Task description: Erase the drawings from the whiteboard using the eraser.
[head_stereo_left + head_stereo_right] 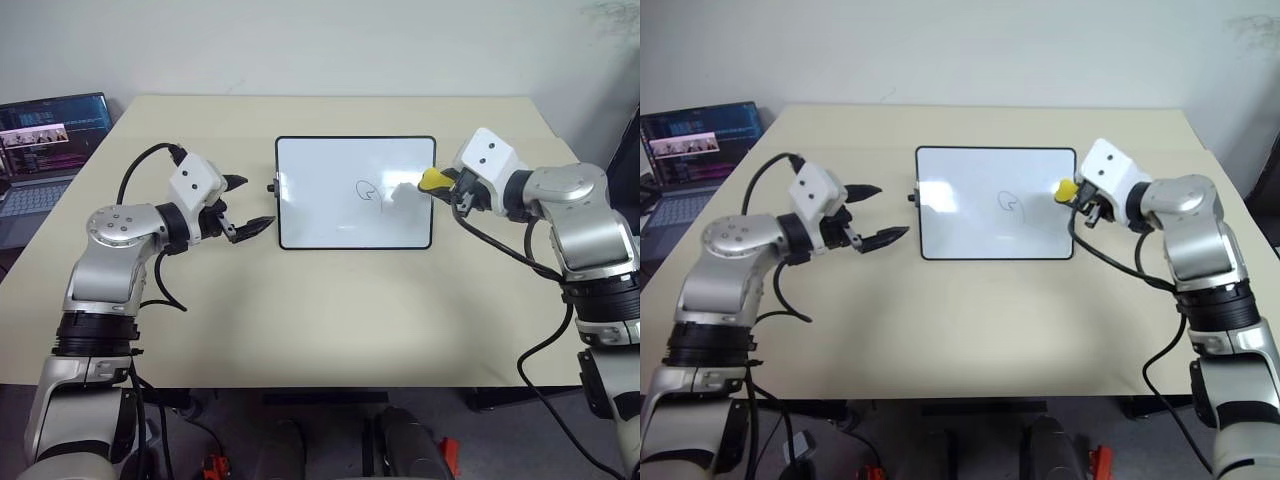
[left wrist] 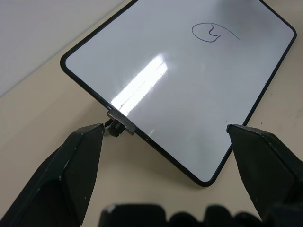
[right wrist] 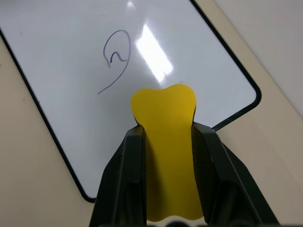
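Eraser (image 3: 166, 156) between right gripper (image 3: 168, 142) fingers, over whiteboard (image 3: 61, 71).

Whiteboard (image 1: 340, 205): glossy smooth white face, thin black frame. Table (image 1: 330, 320): matt beige top. Eraser (image 3: 165, 156): smooth matt yellow surface.

Both arms: silver-grey rounded housings with black ribbed joint bands. White boxy wrist modules, each with two small dark dots. Black cables loop from the forearms. Left gripper (image 1: 240, 205) and right gripper (image 3: 166, 137): black, tapered fingers.
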